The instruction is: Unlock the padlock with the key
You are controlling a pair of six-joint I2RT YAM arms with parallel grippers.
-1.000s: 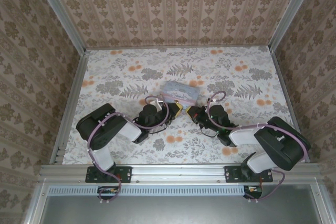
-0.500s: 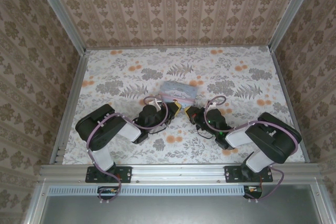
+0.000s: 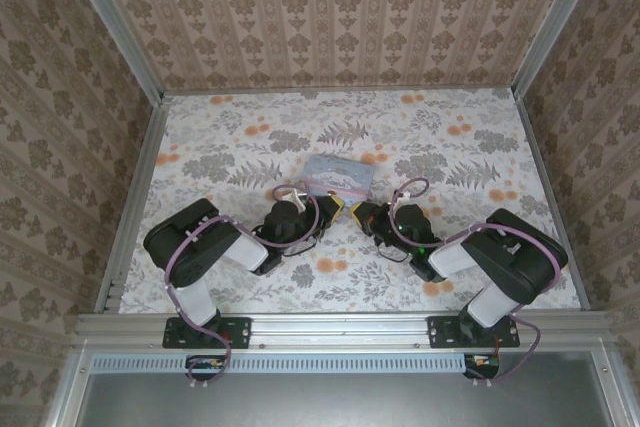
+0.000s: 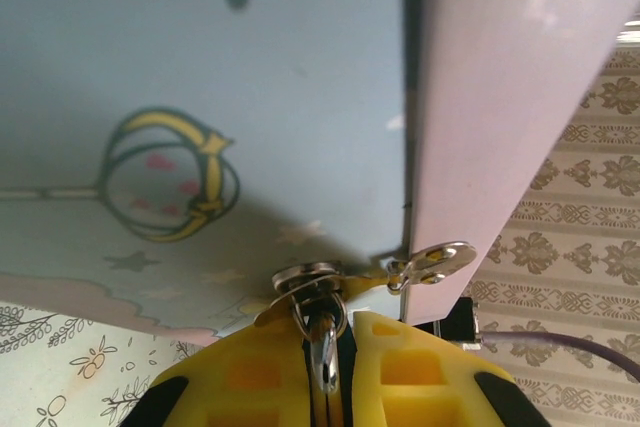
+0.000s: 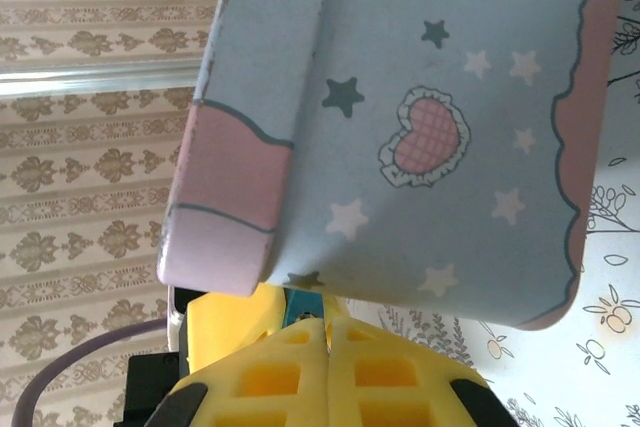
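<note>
- reaching inward, the left arm (image 3: 205, 242) and right arm (image 3: 500, 257) lie low, wrists meeting before the tin (image 3: 340, 175).
- left gripper (image 4: 330, 325) pinches the padlock (image 4: 322, 347) by its shackle, at the tin's clasp (image 4: 435, 262).
- right gripper (image 5: 326, 325) pressed closed; contents hidden.

A table top (image 3: 250, 137) in a pale floral print, grey leaves with orange blossoms, lies across the middle of the top view. 3 walls (image 3: 330, 7) papered in beige and brown damask stripes close it in at left, back and right. The same wallpaper (image 5: 90, 67) shows at the left of the right wrist view and at the lower right of the left wrist view. Aluminium rails (image 3: 133, 202) edge the table's sides. A wider slotted rail (image 3: 340, 329) runs along the bottom, with a dull grey panel (image 3: 330, 397) beneath. The light is soft and even, the shadows faint.
</note>
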